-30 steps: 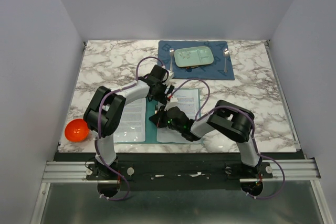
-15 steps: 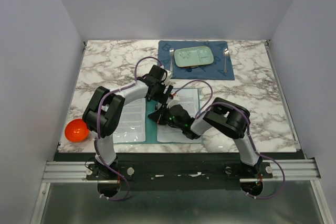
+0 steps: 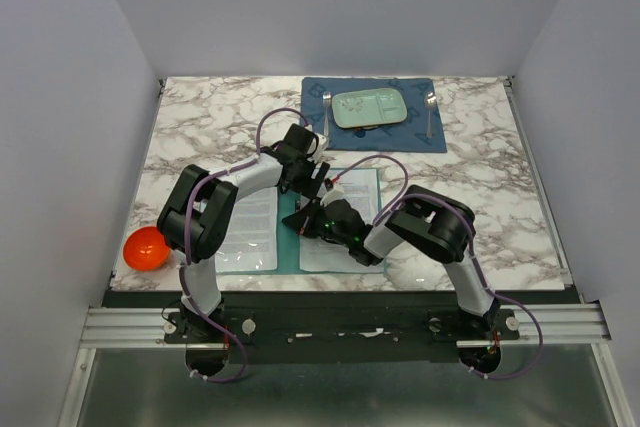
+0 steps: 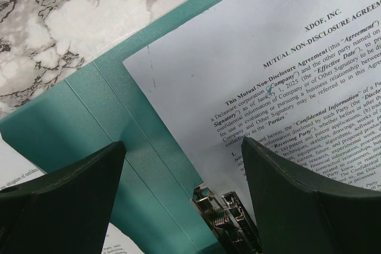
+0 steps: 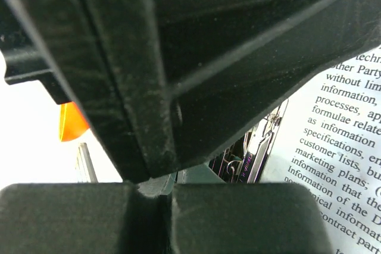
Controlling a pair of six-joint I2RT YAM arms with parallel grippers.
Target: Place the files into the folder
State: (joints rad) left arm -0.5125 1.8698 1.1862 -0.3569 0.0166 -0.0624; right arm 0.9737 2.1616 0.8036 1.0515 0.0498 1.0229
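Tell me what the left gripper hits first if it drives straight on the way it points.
Most likely the edge of the printed sheet lying on the open folder, right beside its crease. The left gripper is open, aimed there; the metal clip sits lower in view. Depth is unclear.

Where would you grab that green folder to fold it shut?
Probably the right leaf's outer long edge, coming in low from the right. The folder lies open and flat on the table, thin as card, so only an edge offers a pinch. That edge is farthest from the crease, and a narrow strip there is bare of paper.
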